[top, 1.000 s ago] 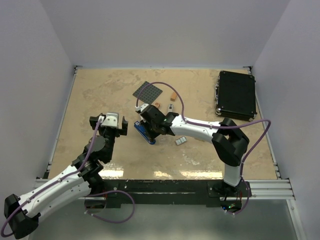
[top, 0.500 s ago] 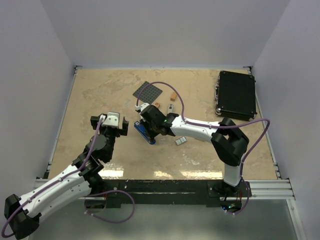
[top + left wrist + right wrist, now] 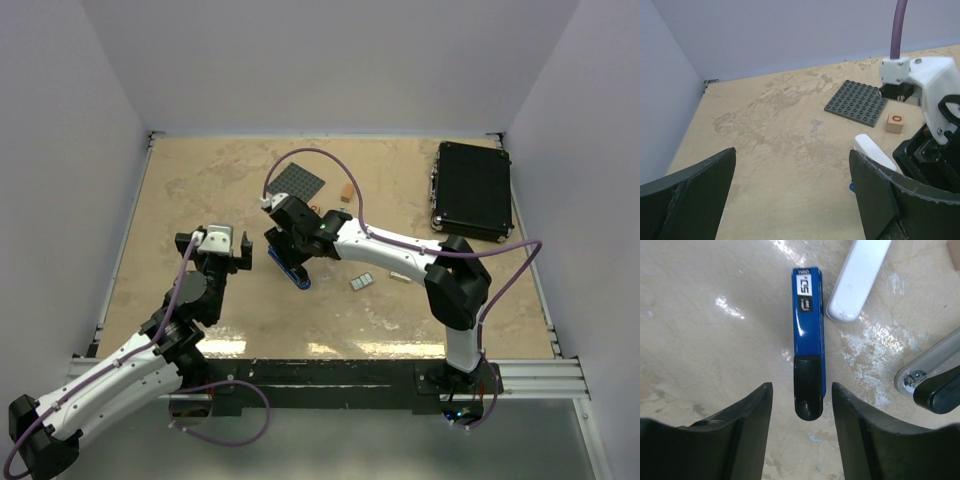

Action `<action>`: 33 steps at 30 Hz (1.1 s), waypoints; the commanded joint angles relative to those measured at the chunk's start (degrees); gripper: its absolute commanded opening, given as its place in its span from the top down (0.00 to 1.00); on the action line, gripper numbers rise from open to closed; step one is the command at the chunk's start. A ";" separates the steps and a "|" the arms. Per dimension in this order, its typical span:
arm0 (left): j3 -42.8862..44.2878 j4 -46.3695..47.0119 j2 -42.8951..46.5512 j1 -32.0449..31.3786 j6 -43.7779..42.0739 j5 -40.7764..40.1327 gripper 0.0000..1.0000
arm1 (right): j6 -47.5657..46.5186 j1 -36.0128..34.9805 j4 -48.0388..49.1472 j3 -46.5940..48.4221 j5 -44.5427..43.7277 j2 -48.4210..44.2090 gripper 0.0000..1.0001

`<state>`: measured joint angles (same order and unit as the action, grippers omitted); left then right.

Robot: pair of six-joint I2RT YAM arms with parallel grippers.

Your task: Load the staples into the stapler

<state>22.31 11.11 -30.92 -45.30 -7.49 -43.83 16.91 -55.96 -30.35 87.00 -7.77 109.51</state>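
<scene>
Fingers [image 3: 747, 432] of the right gripper [image 3: 802, 390] are standing spread on either side of the stapler [image 3: 808, 325], at its black end, touching neither flank; only the right wrist view is showing this gap. Fingers [image 3: 705, 187] of the left gripper [image 3: 792, 151] are likewise standing wide apart, with nothing between them.

The top view is placing the stapler mid-table, between the two grippers, and is alone in showing the staples [image 3: 362, 282], lying to its right and apart from it, and a black case [image 3: 472, 190] at the far right. The left wrist view is alone in resolving a lettered cube [image 3: 895, 123] just beside the grey studded plate [image 3: 856, 100].

The stapler's long axis is running far-left to near-right, with its labelled blue end pointing away from the right gripper.

Counts: one stapler, one staple box, one plate, one case, one lettered cube.
</scene>
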 commanded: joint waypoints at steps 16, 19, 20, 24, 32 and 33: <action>2.13 1.10 1.39 1.53 2.21 -0.46 0.00 | 0.58 -0.37 -7.71 1.50 1.09 1.75 0.38; 2.22 1.01 1.74 1.79 2.39 -0.99 0.00 | 0.32 -0.37 -6.57 1.07 1.35 2.89 0.42; 2.22 0.93 1.91 1.71 2.39 -1.34 0.00 | 0.23 -0.37 -6.22 1.06 1.70 3.07 0.46; 2.04 0.93 2.70 1.97 2.48 -1.61 0.00 | -0.64 -0.55 -6.48 3.43 1.97 5.44 0.60; 1.95 1.01 4.02 2.67 3.00 -1.87 0.00 | -3.19 -0.73 -5.69 16.16 1.97 13.42 0.76; 2.04 1.01 4.11 2.76 3.09 -1.87 0.00 | -3.63 -0.72 -5.43 17.92 1.97 14.49 0.76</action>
<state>22.31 11.09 -27.79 -43.22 -5.65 -44.73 15.27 -56.51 -38.48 96.86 -6.22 120.70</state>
